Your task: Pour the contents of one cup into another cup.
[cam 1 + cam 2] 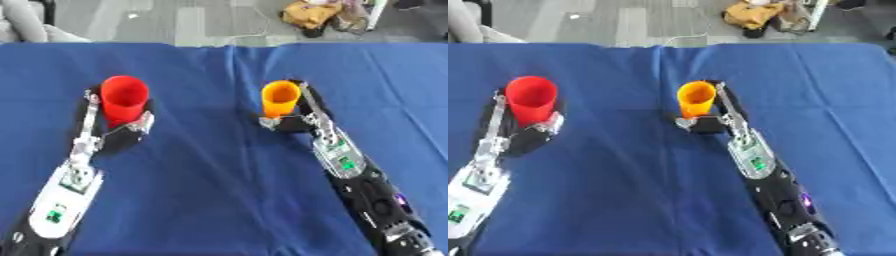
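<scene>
Blue cloth covered the worktop (219, 200). Each robot hand was clamped on its cup: left robot hand (122, 131) on the red cup (123, 98) at 10 o'clock, right robot hand (293, 120) on the orange cup (280, 98) at 1 o'clock. Grasping seemed done; lifting and tilting one over the other came next.

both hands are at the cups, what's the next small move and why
Probably lift the orange cup slightly with the right hand and carry it toward the red cup. Both cups stand upright and apart on the blue cloth, each with a hand around it, left hand steadying.

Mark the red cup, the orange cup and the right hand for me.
Red plastic cup (123, 97): left eye view, outer wall.
Orange plastic cup (280, 101): left eye view, outer wall.
Right hand (296, 121): left eye view, palm beside cup base.
</scene>
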